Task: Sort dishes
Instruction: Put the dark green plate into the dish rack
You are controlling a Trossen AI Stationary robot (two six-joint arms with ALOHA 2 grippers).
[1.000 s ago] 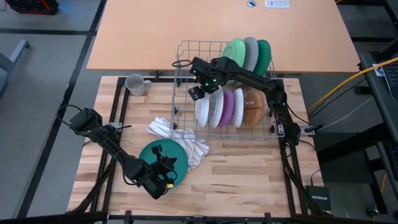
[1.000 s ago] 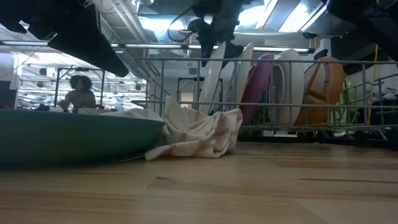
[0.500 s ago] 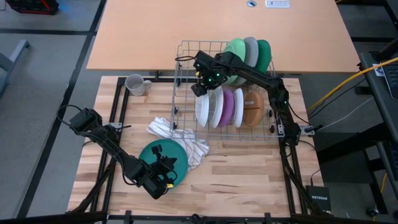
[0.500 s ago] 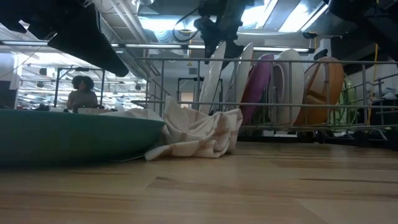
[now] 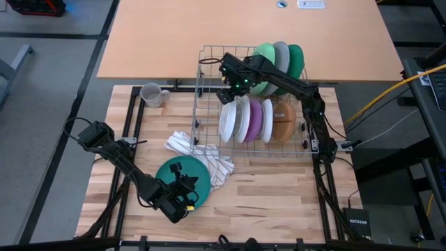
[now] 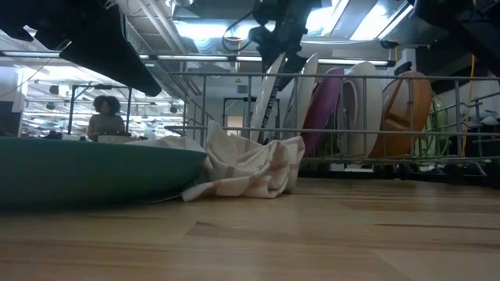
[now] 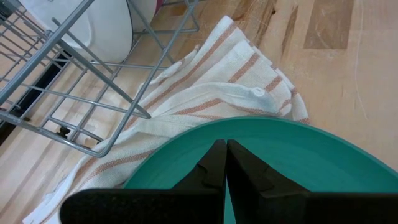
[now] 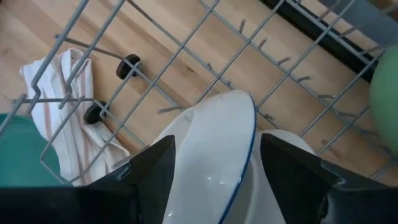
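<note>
My right gripper (image 5: 228, 96) is open over the grey wire rack (image 5: 209, 52). Its fingers stand on either side of the upper rim of a blue-edged white plate (image 8: 211, 168), which stands on edge in the rack (image 5: 226, 122). Beside that plate stand another white plate (image 5: 242, 120), a purple one (image 5: 255, 120), a small white one (image 5: 267, 120) and a brown bowl (image 5: 283, 120). Large green (image 5: 265, 59), grey (image 5: 281, 59) and teal (image 5: 296, 63) plates stand behind them. My left gripper (image 7: 224, 163) is shut over a teal plate (image 5: 171, 174) that lies flat on the table. My left gripper's shut fingers (image 7: 214, 165) point down over the inside of the teal plate (image 7: 292, 155). I cannot tell whether they touch it. The plate lies flat on the table, with its far rim against the cloth.
A striped white cloth (image 5: 202, 157) lies crumpled between the teal plate and the rack. A grey mug (image 5: 151, 94) stands at the far left of the wooden table (image 5: 279, 188). A person (image 6: 101, 117) shows in the room behind.
My right gripper has gone up and toward the table's far edge. The plate stays standing in the rack.
</note>
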